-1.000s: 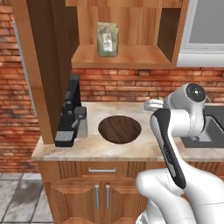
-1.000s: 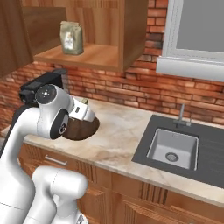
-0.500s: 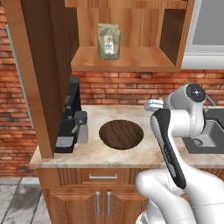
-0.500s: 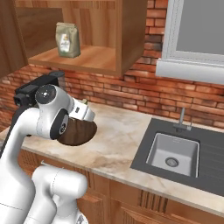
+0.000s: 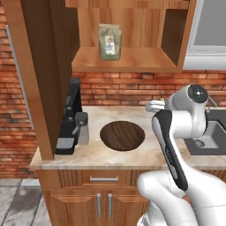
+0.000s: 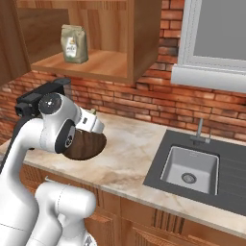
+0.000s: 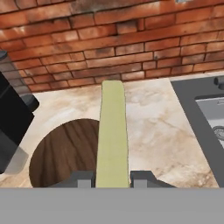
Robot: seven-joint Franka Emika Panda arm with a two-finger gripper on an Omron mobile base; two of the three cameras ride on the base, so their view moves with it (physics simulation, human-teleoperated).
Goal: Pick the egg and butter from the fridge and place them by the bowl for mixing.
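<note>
Hand view: gripper (image 7: 113, 178) clenched on the butter (image 7: 113, 135), a flat, matte, pale yellow-olive stick reaching out above the marbled beige counter (image 7: 162, 122), just beside the round, wood-grained dark bowl (image 7: 65, 151). Right base view: steel sink (image 6: 188, 168) in a dark surround. Left base view: black coffee machine (image 5: 70, 119); paper bag (image 5: 110, 42) on wooden shelf.

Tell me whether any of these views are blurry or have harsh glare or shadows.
Left base view: even, flat light, no glare, bowl crisp. Right base view: evenly lit, sink basin sharp. Hand view: butter and brick wall slightly soft; only a faint shadow beside the coffee machine.
</note>
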